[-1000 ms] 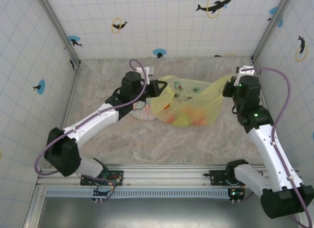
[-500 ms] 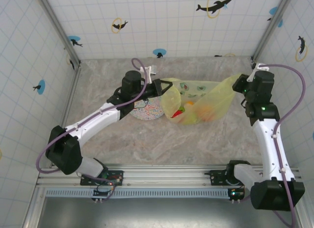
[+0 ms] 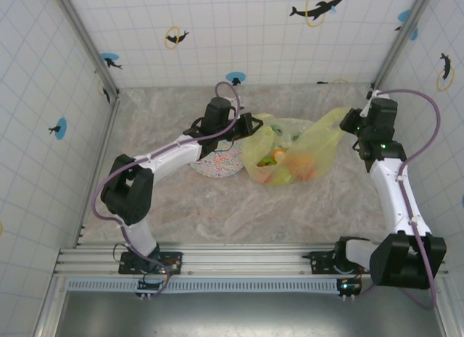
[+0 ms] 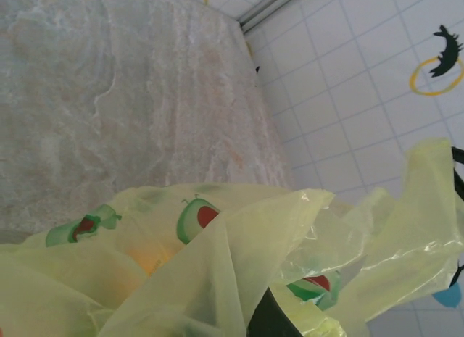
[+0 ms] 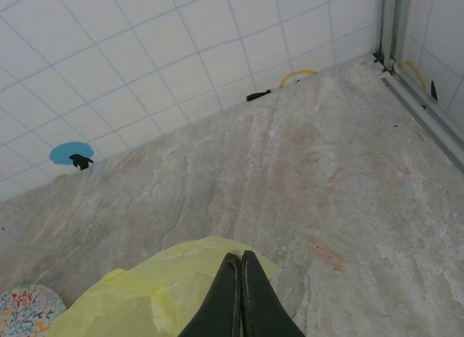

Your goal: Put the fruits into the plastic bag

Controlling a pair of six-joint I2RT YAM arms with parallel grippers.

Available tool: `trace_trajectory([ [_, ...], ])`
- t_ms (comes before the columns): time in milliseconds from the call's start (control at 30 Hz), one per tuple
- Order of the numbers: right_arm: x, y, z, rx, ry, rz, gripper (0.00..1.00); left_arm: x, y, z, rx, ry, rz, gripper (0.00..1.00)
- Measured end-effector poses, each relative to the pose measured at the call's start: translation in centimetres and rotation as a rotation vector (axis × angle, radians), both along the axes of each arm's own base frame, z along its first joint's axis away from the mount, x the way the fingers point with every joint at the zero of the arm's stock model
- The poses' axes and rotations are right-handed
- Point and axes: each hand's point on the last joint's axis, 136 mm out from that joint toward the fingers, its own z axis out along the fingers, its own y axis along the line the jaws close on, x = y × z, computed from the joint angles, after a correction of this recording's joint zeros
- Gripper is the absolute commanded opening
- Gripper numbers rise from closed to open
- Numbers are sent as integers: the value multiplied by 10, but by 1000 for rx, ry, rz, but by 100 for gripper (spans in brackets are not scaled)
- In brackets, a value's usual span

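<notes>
White tiled walls (image 3: 239,32) dotted with dolphin stickers (image 3: 315,7) close in a marbled grey desk (image 3: 217,206). Over the far half of the desk, a little right of its middle, the plastic bag (image 3: 319,138) hangs stretched between the two arms, its yellow-green film printed with small avocados. The left gripper (image 3: 255,125) is clenched on the bag's left edge, and in the left wrist view the crinkled film drapes over its dark finger. The right gripper (image 3: 348,123) is pinched on the bag's right corner, which is pulled up into a point; in the right wrist view its fingers press flat together with the yellow film at their tips. The fruits (image 3: 290,163) lie bunched in the sagging bottom of the bag, showing through as orange, green and red patches. Whether the bag's bottom touches the desk cannot be told. A round multicoloured plate (image 3: 217,163) lies on the desk just left of the bag, below the left arm.
</notes>
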Motion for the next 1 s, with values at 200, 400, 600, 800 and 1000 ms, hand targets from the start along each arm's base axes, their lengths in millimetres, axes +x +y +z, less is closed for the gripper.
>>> trace_trajectory([
  [200, 8, -18, 27, 13, -66, -34, 0, 11, 4, 17, -12, -45, 24, 0],
  [400, 17, -11, 39, 52, -106, -4, 0, 24, 11, 32, -30, -76, 49, 0],
  [600, 19, -5, 26, 84, -103, 19, 0, 22, 11, 33, -45, -85, 38, 4],
  [800, 5, -1, -13, 108, -33, 21, 23, 5, 18, 3, -21, -23, 21, 34],
  [1000, -10, 3, 3, 96, -67, 41, 46, -13, 30, 15, -16, -60, 4, 66],
])
